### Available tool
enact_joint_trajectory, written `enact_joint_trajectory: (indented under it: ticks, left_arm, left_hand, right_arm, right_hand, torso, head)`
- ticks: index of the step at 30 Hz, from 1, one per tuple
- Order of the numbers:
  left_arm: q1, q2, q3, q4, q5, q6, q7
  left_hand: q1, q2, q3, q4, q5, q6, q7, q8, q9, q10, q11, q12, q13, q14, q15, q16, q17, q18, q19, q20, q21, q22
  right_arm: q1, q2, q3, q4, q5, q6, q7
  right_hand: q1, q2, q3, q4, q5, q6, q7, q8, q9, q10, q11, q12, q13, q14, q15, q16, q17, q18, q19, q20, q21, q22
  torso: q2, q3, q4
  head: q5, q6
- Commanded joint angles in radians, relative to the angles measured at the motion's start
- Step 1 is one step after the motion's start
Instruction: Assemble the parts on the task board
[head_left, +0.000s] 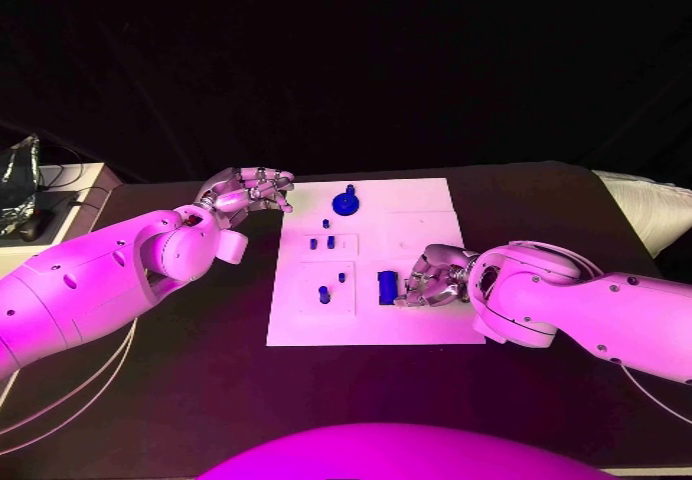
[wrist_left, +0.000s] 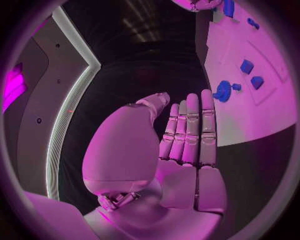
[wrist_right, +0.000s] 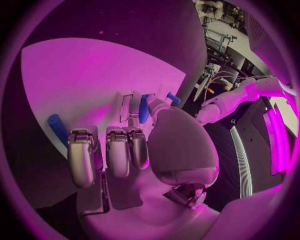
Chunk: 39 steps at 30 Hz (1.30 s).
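The white task board (head_left: 411, 215) lies in the middle of the table. On it are a round blue part (head_left: 346, 203) at the far edge, five small blue pegs (head_left: 323, 242) and a larger blue block (head_left: 387, 287). My right hand (head_left: 433, 278) rests over the board just right of that block, fingers bent down, thumb apart; a blue piece (wrist_right: 144, 107) shows just past the thumb, and nothing is in its grip. My left hand (head_left: 245, 190) hovers off the board's far left corner and holds nothing; its fingers (wrist_left: 190, 130) are straight, with the round part (wrist_left: 223, 91) beyond them.
Black table (head_left: 188, 380) lies all round the board. A pale surface with dark gear (head_left: 29, 200) stands at the far left, and a white cushion-like thing (head_left: 649, 205) at the far right edge.
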Motion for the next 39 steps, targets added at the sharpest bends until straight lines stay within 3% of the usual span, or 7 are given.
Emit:
enact_joint_trajectory:
  ticks: [1,8,13,18,24,30,39]
  left_arm:
    - [0.0,0.001,0.001,0.002,0.006,0.019,0.003]
    - [0.0,0.001,0.001,0.001,0.006,0.02,0.002]
    - [0.0,0.0,0.001,0.001,0.006,0.02,0.002]
    - [0.0,0.0,0.001,0.002,0.006,0.02,0.003]
    - [0.0,-0.002,0.001,0.002,0.006,0.023,0.007]
    - [0.0,-0.002,0.001,0.003,0.006,0.028,0.013]
    - [-0.003,-0.001,0.001,0.008,0.006,0.052,0.036]
  left_hand:
    - [0.002,0.008,0.0,0.007,0.002,-0.004,0.0,0.007,-0.001,-0.008,-0.002,0.0,-0.001,0.003,0.005,-0.003,0.001,0.012,0.007,-0.001,-0.006,-0.002]
    - [0.003,0.008,0.0,0.007,0.002,-0.004,0.0,0.007,-0.001,-0.008,-0.002,0.0,-0.001,0.003,0.005,-0.003,0.002,0.013,0.007,-0.001,-0.007,-0.002]
    - [0.003,0.008,0.0,0.007,0.002,-0.004,0.0,0.007,-0.001,-0.008,-0.002,0.0,-0.001,0.003,0.005,-0.003,0.002,0.013,0.007,-0.001,-0.007,-0.002]
    - [0.003,0.008,0.0,0.007,0.002,-0.004,0.0,0.007,-0.001,-0.008,-0.002,0.0,-0.001,0.003,0.005,-0.003,0.002,0.013,0.007,-0.001,-0.007,-0.002]
    - [0.006,0.006,-0.001,0.006,0.001,-0.004,0.0,0.007,-0.002,-0.008,-0.002,0.0,-0.002,0.002,0.005,-0.004,0.002,0.013,0.008,-0.001,-0.009,-0.003]
    - [0.006,0.005,-0.001,0.006,0.001,-0.005,0.0,0.007,-0.002,-0.008,-0.002,0.001,-0.002,0.002,0.005,-0.004,0.002,0.013,0.009,-0.001,-0.009,-0.004]
    - [-0.003,-0.007,-0.015,0.017,-0.002,-0.013,-0.002,0.006,-0.005,0.008,-0.005,0.011,0.0,0.0,0.005,-0.006,0.006,0.012,0.011,0.001,-0.023,-0.014]
  right_arm:
    - [-0.001,0.002,0.0,-0.005,-0.039,0.038,-0.005]
    - [-0.002,0.003,0.0,-0.005,-0.034,0.06,-0.002]
    - [-0.003,0.001,-0.001,0.002,-0.028,0.066,0.001]
    - [-0.003,-0.024,0.0,0.015,-0.022,0.02,0.008]
    - [0.024,-0.099,0.002,0.038,0.088,-0.047,0.12]
    - [0.065,-0.174,0.003,0.049,0.148,-0.031,0.157]
    - [0.09,-0.233,0.003,0.004,0.091,0.055,0.074]
  right_hand:
    - [0.022,-0.001,0.013,-0.004,0.0,0.001,-0.007,0.006,-0.003,0.103,-0.009,0.002,0.263,0.104,-0.01,0.004,0.263,-0.012,0.102,-0.006,0.002,0.261]
    - [0.026,-0.028,0.009,-0.001,-0.011,0.004,-0.005,0.007,-0.008,0.103,-0.008,0.002,0.263,0.104,-0.009,0.004,0.263,-0.012,0.102,-0.006,0.003,0.261]
    - [0.024,-0.047,-0.017,0.019,-0.043,0.007,-0.003,0.008,-0.014,0.103,-0.006,0.002,0.263,0.104,-0.008,0.004,0.263,-0.012,0.102,-0.005,0.002,0.26]
    - [0.024,-0.044,-0.024,0.028,-0.039,-0.001,0.0,0.003,-0.018,0.103,-0.004,0.002,0.263,0.104,-0.007,0.004,0.263,-0.012,0.102,-0.004,0.001,0.26]
    - [0.047,-0.03,-0.04,0.03,-0.019,-0.062,0.031,-0.047,-0.04,0.103,0.022,0.002,0.263,0.104,0.014,0.004,0.263,-0.01,0.1,0.01,-0.007,0.258]
    - [0.064,-0.006,-0.026,0.026,-0.012,-0.075,0.042,-0.078,-0.055,0.103,0.033,0.002,0.263,0.104,0.024,0.004,0.263,-0.012,0.102,0.02,0.001,0.26]
    - [0.045,-0.008,-0.032,0.033,-0.022,-0.054,0.044,-0.092,-0.068,0.103,0.035,0.002,0.263,0.104,0.027,0.004,0.263,-0.013,0.103,0.025,0.007,0.262]
  torso:
    - [-0.001,0.0011,-0.0003]
    - [0.0,0.0007,0.0004]
    - [0.0,0.0006,0.0002]
    - [0.0,0.0009,0.0003]
    - [0.0,0.0005,-0.0008]
    - [-0.001,0.0015,-0.0037]
    - [-0.002,0.0014,-0.0049]
  head:
    - [0.0,0.0]
    - [0.0,0.003]
    - [-0.001,0.003]
    - [-0.002,0.004]
    - [-0.005,0.006]
    - [-0.013,0.012]
    - [-0.035,0.02]
